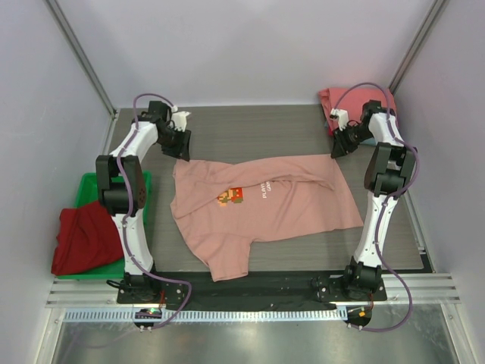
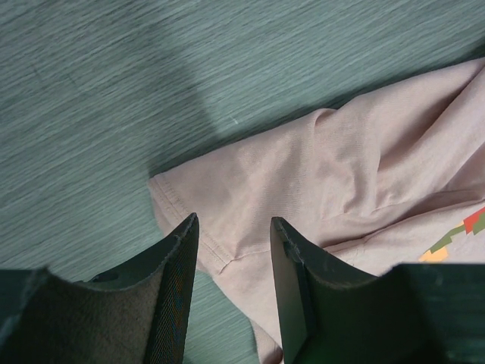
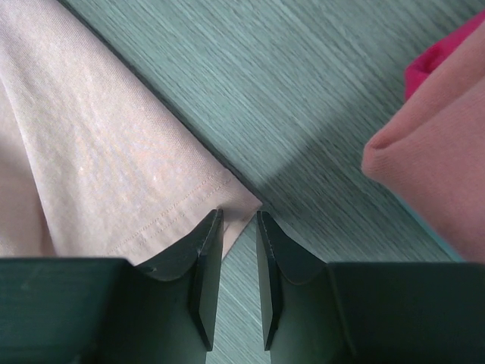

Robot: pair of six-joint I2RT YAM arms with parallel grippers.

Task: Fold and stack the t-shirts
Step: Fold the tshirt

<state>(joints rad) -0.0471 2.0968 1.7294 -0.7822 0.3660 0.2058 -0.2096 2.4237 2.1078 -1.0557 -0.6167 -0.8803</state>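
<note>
Both gape over pink t-shirt: left gripper partway, right gripper narrowly.

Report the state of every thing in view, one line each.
Dusty-pink cotton t-shirt with pixel print: spread out, creased, not yet folded.
Dark red t-shirt: crumpled, draped over green plastic tray.
Coral-red t-shirt: folded, far right corner.
Left pincer: open, over pink shirt's edge.
Right pincer: slightly open at shirt's hem corner.
</note>
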